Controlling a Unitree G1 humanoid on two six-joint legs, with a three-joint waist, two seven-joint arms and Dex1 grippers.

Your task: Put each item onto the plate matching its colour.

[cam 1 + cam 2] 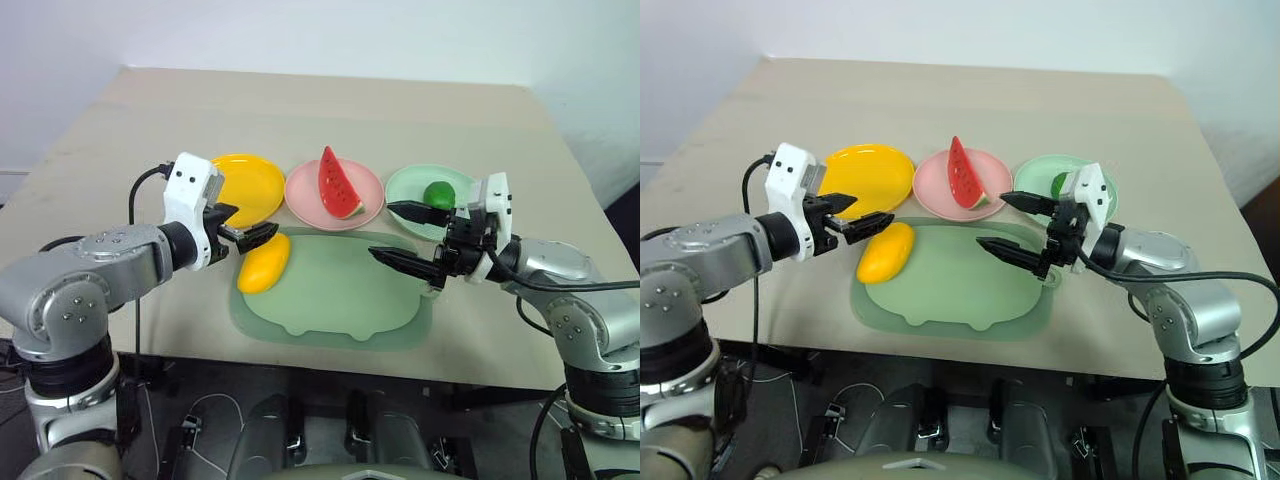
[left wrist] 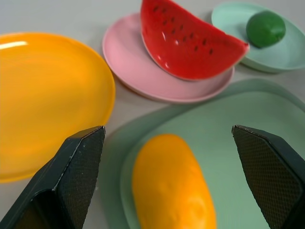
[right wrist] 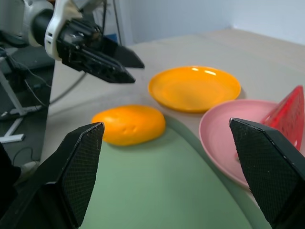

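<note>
From the head, the left gripper (image 1: 243, 225) is hanging spread and empty just above the smooth oval mango (image 1: 264, 263), which is lying on the pale green mat (image 1: 340, 300) beside the glossy yellow plate (image 1: 246, 187).

In the left wrist view, textured black fingers (image 2: 78, 167) are flanking the mango.

In the right wrist view, the right gripper (image 3: 167, 176) is gaping wide, empty, well short of it.

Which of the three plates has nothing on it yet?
The yellow plate, leftmost in the row. The pink plate carries the watermelon wedge and the mint green plate holds the dark green ball.
</note>
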